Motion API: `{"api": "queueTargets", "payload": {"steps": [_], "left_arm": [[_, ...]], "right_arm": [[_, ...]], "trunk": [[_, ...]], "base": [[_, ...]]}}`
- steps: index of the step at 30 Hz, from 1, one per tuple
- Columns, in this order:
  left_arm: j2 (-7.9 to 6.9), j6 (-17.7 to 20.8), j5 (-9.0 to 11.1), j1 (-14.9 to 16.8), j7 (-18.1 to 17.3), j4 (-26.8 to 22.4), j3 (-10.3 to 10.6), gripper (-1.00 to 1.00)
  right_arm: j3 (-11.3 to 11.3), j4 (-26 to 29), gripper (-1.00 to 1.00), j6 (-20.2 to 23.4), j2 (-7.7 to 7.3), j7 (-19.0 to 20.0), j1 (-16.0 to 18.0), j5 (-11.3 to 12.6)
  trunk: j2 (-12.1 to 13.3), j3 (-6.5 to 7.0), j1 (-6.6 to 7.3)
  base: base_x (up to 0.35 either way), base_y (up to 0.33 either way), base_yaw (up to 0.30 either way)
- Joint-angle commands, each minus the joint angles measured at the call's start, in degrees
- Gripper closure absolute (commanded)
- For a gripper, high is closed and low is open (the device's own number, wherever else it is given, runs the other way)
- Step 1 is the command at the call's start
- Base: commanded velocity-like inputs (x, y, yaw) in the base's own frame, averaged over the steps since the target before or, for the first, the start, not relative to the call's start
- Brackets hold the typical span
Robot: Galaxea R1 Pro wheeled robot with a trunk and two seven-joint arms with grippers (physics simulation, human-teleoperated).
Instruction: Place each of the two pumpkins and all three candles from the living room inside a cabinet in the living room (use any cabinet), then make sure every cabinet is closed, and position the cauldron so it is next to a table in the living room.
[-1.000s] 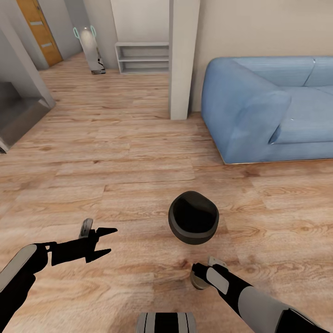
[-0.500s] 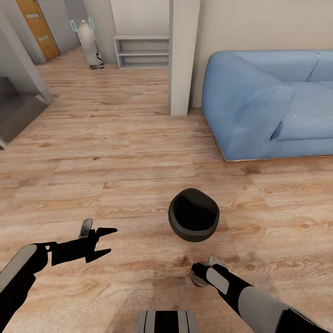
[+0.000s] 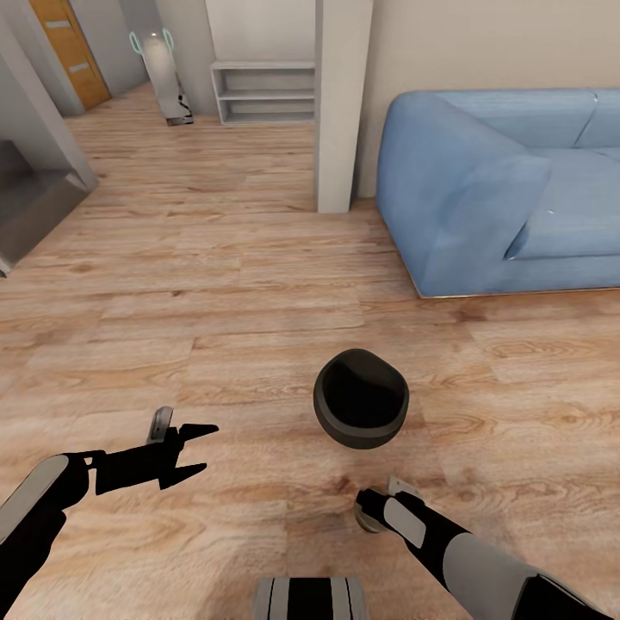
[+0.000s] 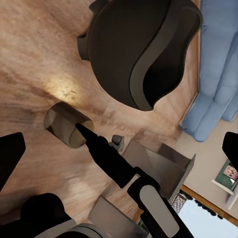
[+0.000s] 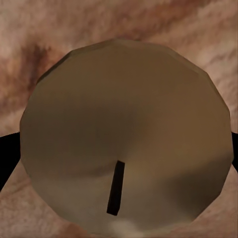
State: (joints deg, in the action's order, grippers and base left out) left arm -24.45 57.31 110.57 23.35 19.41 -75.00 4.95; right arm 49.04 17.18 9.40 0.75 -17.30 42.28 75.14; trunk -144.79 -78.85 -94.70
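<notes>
The cauldron [image 3: 360, 400], a dark round pot with an open mouth, stands on the wooden floor just ahead of me; it also shows large in the left wrist view [image 4: 144, 47]. A stubby beige candle [image 3: 365, 520] stands on the floor near my base, on the near side of the cauldron. My right gripper [image 3: 372, 510] is over it, open, with a finger on either side. The right wrist view looks straight down on the candle's flat top and dark wick [image 5: 124, 153]. My left gripper [image 3: 196, 448] hangs open and empty over the floor to the left.
A blue sofa [image 3: 508, 198] fills the right side. A white pillar [image 3: 340, 103] stands beyond the cauldron, a low grey shelf [image 3: 263, 90] behind it. A grey block [image 3: 34, 198] sits at the left and an orange door [image 3: 69, 52] far left.
The view has shifted a little, so the sofa and pillar sit slightly higher. The arms, the cauldron and the candle keep their places.
</notes>
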Motion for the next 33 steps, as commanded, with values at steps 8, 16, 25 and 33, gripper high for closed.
{"api": "queueTargets", "payload": {"steps": [8,16,25,33], "left_arm": [[0.00,0.0,0.6,0.0,0.5,-0.1,0.1,-1.00],[0.02,0.0,0.6,0.0,0.5,-0.1,0.0,-1.00],[0.02,0.0,0.7,0.0,0.5,0.0,0.0,-1.00],[-0.03,0.0,0.7,0.0,0.5,0.0,0.0,-1.00]], "right_arm": [[0.4,0.0,1.00,0.3,-0.05,-0.5,0.0,0.4],[0.4,0.0,1.00,0.3,-0.05,-0.5,0.0,0.4],[0.4,0.0,1.00,0.3,-0.05,-0.5,0.0,0.4],[0.4,0.0,1.00,0.2,-0.05,-0.5,0.0,0.4]], "trunk": [[0.0,-0.04,0.01],[0.0,-0.04,0.01],[0.0,-0.04,0.01],[0.0,0.84,0.11]], "base": [[0.000,0.000,0.000],[0.000,0.000,0.000],[0.000,0.000,0.000],[0.000,0.000,0.000]]}}
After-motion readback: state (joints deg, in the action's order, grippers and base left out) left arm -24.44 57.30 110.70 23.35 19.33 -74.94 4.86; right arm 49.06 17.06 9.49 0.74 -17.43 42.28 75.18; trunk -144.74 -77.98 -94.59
